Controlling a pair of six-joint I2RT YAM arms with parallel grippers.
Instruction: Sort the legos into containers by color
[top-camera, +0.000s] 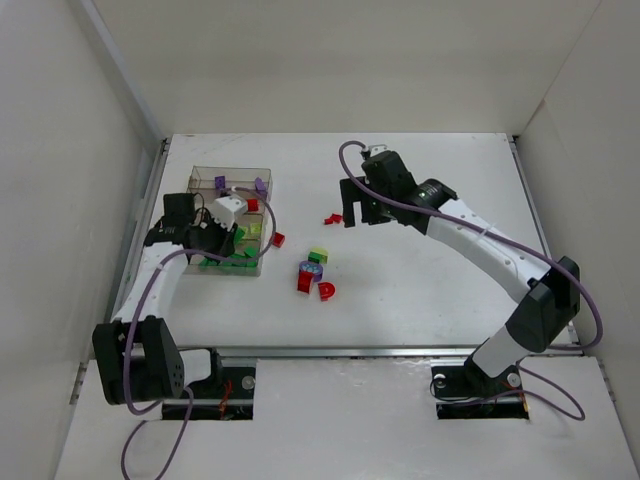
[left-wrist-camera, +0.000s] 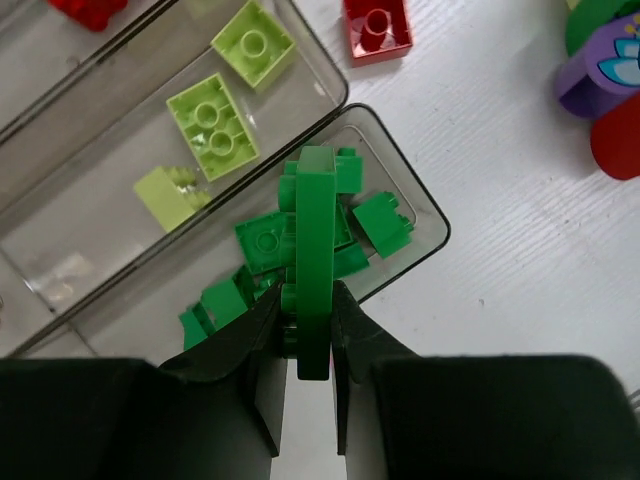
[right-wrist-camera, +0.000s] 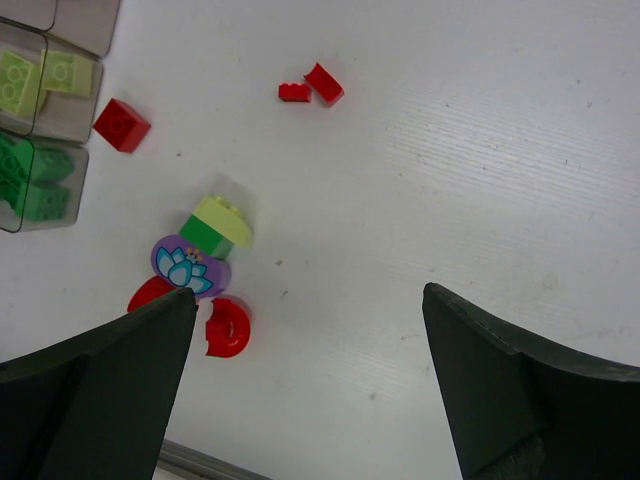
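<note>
The clear organizer box (top-camera: 232, 168) stands at the left of the table. My left gripper (left-wrist-camera: 305, 300) is shut on a thin dark green lego (left-wrist-camera: 315, 230), held on edge over the compartment of dark green legos (left-wrist-camera: 265, 245). The row beside it holds yellow-green legos (left-wrist-camera: 212, 125). In the top view the left gripper (top-camera: 222, 243) is over the box's near end. My right gripper (right-wrist-camera: 308, 300) is open and empty above bare table, right of a purple flower piece (right-wrist-camera: 190, 265), a yellow-green-on-green stack (right-wrist-camera: 215, 228) and a red arch (right-wrist-camera: 228, 327).
A red brick (top-camera: 278, 239) lies just right of the box, also in the left wrist view (left-wrist-camera: 376, 28). Two small red pieces (right-wrist-camera: 312, 86) lie near my right gripper (top-camera: 352, 218). White walls enclose the table on three sides.
</note>
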